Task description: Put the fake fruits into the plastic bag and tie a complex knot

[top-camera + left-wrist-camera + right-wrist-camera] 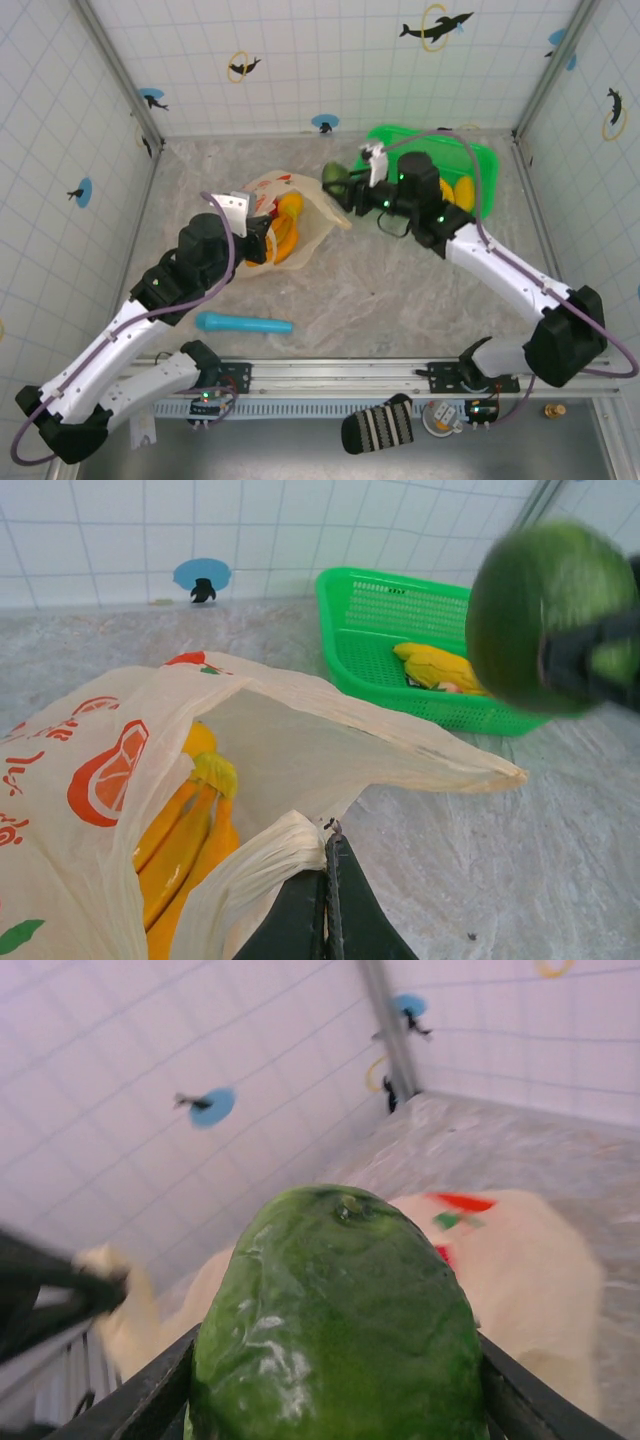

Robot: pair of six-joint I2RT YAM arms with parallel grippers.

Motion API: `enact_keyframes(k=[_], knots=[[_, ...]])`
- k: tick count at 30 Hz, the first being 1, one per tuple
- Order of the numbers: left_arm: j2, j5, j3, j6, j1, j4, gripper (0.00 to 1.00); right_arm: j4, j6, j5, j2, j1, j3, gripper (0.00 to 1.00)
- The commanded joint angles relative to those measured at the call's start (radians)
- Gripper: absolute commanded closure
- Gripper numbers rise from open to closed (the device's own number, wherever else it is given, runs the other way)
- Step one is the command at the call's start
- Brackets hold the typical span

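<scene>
Plastic bag (318, 222), cream with red prints, lies at centre-left of the top view on the grey marbled table (400, 290), its mouth turned toward the lower right. Left gripper (328, 875), jaws closed, pinches a gathered strip of the bag's rim at the bottom of the left wrist view; the mouth stands open, with yellow bananas (180, 835) inside. Right gripper (352, 190), at the centre of the top view, clamps a green fruit (336, 177) between partly spread jaws, held above the table just beside the bag's far corner. Green basket (485, 165), upper right, sits behind the right arm and contains yellow fruits (462, 190). Blue tube (243, 323) lies on the table at lower left, near the left arm and apart from the bag. Striped fabric item (378, 428) rests below the mounting rail at bottom centre. Bag prints: an orange-slice motif (105, 775) and red characters at the left edge of the left wrist view, cut off and not legible. Wall stickers (435, 27) show dolphins with yellow rings
</scene>
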Motion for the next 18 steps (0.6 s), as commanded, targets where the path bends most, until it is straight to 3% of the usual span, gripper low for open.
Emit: enact_keyframes(k=[1,4,9,18], knots=[[-0.007,-0.023,0.03,-0.011,-0.006,-0.01,1.0,0.075,-0.142,0.135,-0.02,0.094,-0.073,0.42],[-0.007,-0.022,0.032,-0.011,-0.006,-0.009,1.0,0.095,-0.166,0.196,0.024,0.167,-0.105,0.42],[-0.01,-0.023,0.032,-0.012,-0.006,-0.009,1.0,0.12,-0.106,0.204,0.207,0.201,-0.049,0.42],[-0.016,-0.019,0.033,-0.012,-0.006,-0.003,1.0,0.177,0.004,0.106,0.59,0.221,0.27,0.4]])
